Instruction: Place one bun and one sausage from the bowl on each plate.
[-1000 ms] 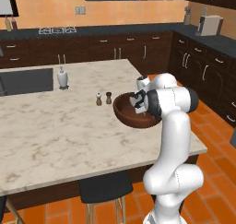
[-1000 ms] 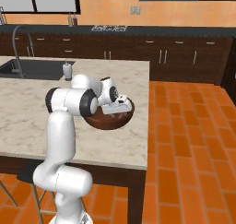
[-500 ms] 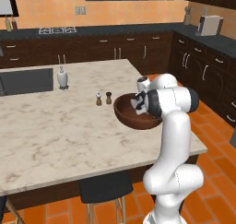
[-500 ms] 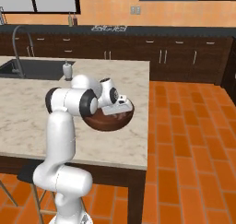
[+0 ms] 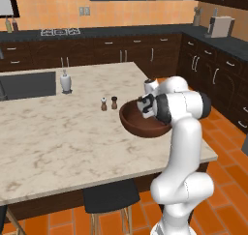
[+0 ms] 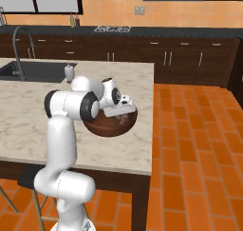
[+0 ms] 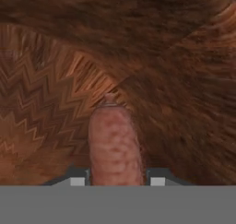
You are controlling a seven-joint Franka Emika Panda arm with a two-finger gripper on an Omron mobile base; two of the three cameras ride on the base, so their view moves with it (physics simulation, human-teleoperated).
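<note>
The white arm (image 5: 181, 147) rises from its rounded base, climbs straight up to a thick dark-banded elbow, then folds forward and down at table height. In the left base view the forearm doubles back toward the camera's left, and the wrist tips downward, so the hand (image 5: 145, 105) points below the level of the elbow. In the right base view the same bend shows from the other side: the shoulder link stands upright, the elbow juts left, and the hand (image 6: 121, 112) reaches down to the right. In the hand view the two finger tips (image 7: 77, 180) stand close on either side of a pinkish sausage (image 7: 114, 147), pressed against its flanks.
</note>
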